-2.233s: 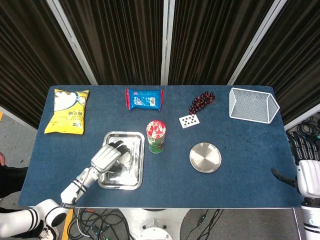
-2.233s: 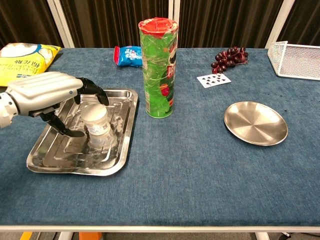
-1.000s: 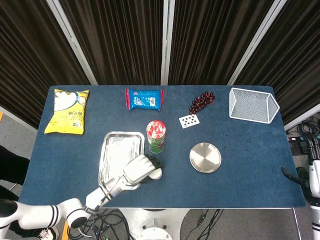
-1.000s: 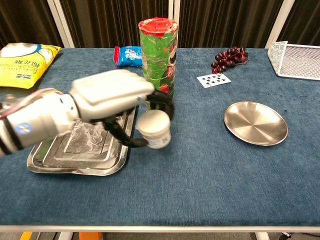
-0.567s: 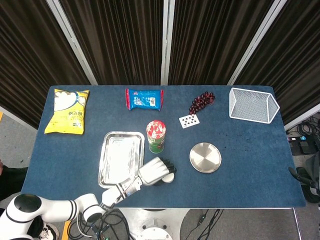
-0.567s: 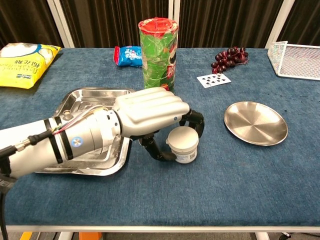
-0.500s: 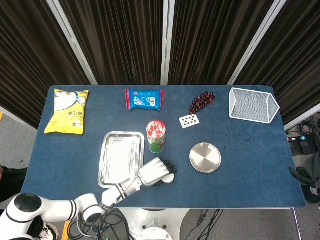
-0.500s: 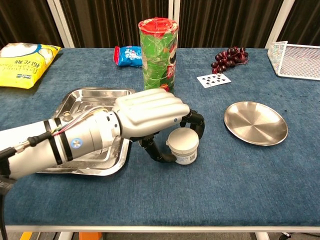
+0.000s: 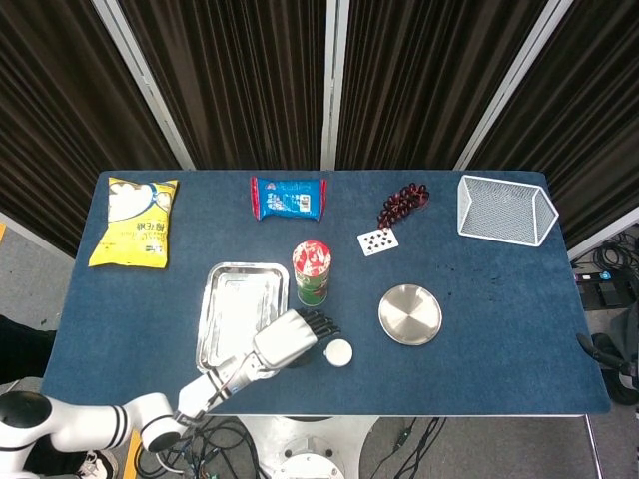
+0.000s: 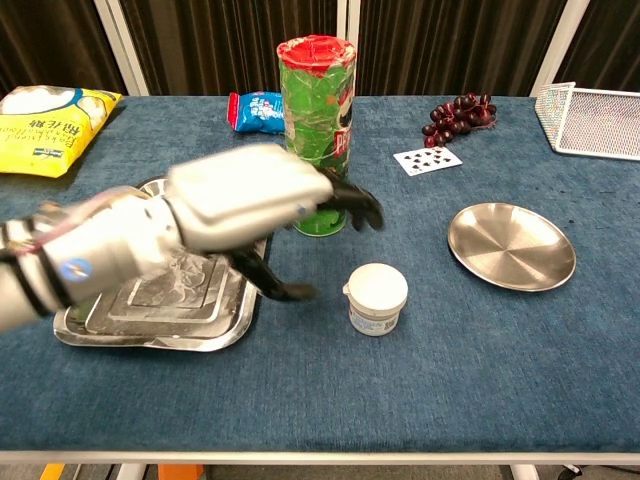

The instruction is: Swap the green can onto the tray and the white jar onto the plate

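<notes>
My left hand (image 10: 255, 200) hangs empty, fingers spread, left of centre frame; white jar (image 10: 376, 298) upright on the cloth between tray (image 10: 105, 322) and plate (image 10: 511, 246); green can (image 10: 318, 135) upright beside the tray; right hand at the head view's right edge.

The left hand (image 10: 250, 205) is smeared by motion blur in the chest view, and it covers the right side of the tray (image 10: 95, 325) and the lower left of the green can (image 10: 317, 130). The yellow snack bag (image 10: 45, 125) and the wire basket (image 10: 600, 122) are cut by that view's edges. The label print on the white jar (image 10: 376, 299) is too small to read.
</notes>
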Motion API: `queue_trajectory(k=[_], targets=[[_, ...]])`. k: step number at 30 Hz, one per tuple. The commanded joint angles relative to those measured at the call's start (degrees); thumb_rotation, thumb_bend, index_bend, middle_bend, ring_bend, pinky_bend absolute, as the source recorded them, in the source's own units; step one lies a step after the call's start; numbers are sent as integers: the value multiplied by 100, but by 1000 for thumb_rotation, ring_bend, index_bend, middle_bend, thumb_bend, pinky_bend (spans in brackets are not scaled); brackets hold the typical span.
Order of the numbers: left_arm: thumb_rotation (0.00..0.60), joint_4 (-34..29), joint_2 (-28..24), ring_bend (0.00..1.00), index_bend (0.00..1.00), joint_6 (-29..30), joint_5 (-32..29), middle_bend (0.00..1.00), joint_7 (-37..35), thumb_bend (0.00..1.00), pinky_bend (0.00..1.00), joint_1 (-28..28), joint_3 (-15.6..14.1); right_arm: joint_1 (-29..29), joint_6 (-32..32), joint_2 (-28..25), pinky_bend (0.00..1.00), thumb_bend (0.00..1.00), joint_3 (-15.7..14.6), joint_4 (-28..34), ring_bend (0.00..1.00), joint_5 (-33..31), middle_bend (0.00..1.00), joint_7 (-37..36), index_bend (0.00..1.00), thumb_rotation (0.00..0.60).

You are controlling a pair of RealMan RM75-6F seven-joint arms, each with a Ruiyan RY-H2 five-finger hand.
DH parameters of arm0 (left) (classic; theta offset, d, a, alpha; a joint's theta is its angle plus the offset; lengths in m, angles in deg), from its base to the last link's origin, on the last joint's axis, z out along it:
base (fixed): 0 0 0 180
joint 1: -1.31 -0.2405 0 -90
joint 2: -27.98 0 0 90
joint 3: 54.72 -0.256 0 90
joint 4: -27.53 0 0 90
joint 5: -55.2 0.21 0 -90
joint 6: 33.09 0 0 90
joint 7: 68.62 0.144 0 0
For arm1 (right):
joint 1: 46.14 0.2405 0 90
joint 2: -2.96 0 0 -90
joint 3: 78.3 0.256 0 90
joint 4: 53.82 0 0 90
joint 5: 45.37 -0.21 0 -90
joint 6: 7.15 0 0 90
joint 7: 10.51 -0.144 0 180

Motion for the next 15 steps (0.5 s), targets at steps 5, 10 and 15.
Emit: queue_trajectory(k=[5, 10, 15], targets=[[600, -1195, -1440, 281, 327, 1203, -389, 334, 714, 191, 529, -1013, -117, -15, -25, -16, 27, 69, 20, 26, 0, 47, 4, -5, 0, 600], [600, -1347, -1987, 280, 320, 1267, -760, 327, 354, 152, 525, -1038, 301, -14, -8, -19, 27, 69, 21, 87, 0, 69, 4, 50, 0, 600], [600, -1157, -2373, 235, 263, 755, -1168, 286, 75, 121, 477, -662, 816, -12, -33, -37, 27, 68, 24, 175, 0, 131, 4, 154, 0, 600]])
